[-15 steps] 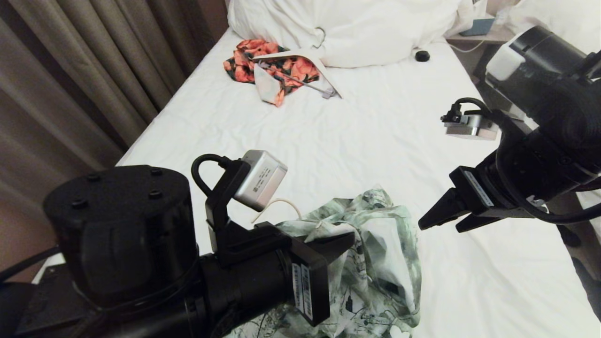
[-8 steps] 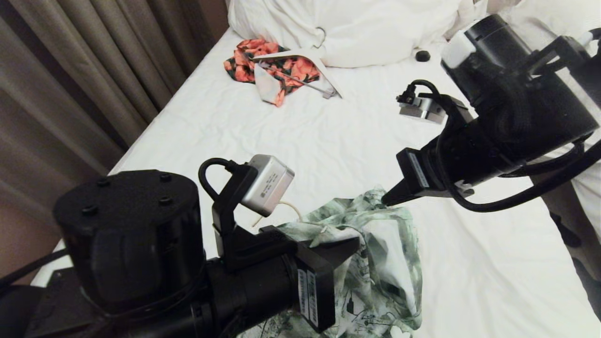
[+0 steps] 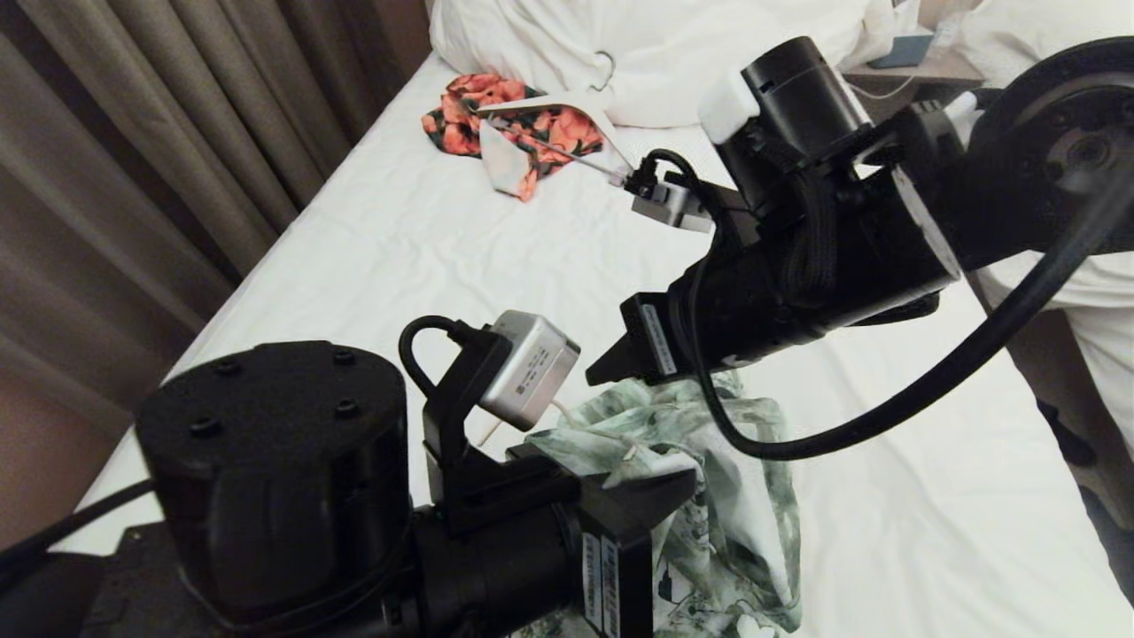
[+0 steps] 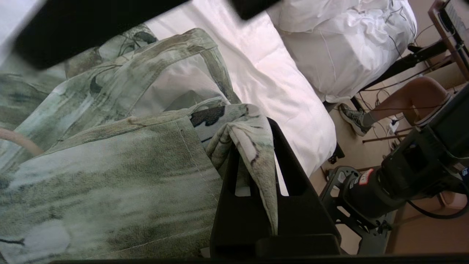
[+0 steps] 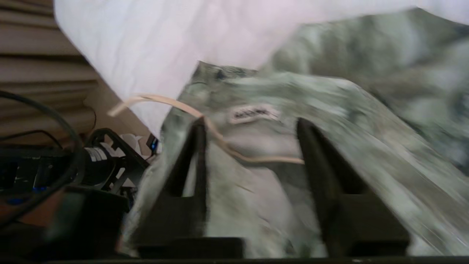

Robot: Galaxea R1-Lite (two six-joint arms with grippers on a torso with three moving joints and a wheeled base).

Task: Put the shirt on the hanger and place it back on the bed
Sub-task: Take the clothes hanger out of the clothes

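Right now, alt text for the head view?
Left claw grips the green-and-white shirt above the white bed. Right claw is at the shirt's top edge, beside the cream hanger hook. An orange floral garment lies near the pillow.

The left arm fills the near left of the head view, its forearm reaching rightward and slightly away, the wrist camera standing up above it. The left tool (image 3: 660, 483) is clamped tight on a fold of the shirt (image 3: 735, 496), and the left wrist view shows the cloth pinched between its two dark fingers (image 4: 289, 172). The right arm comes in from the far right and angles down and leftward, its thick cable looping below the forearm. The right tool (image 3: 611, 365) sits just above the top of the shirt, close to the left wrist camera. In the right wrist view its fingers (image 5: 196, 157) stand apart, with fabric lying between them.
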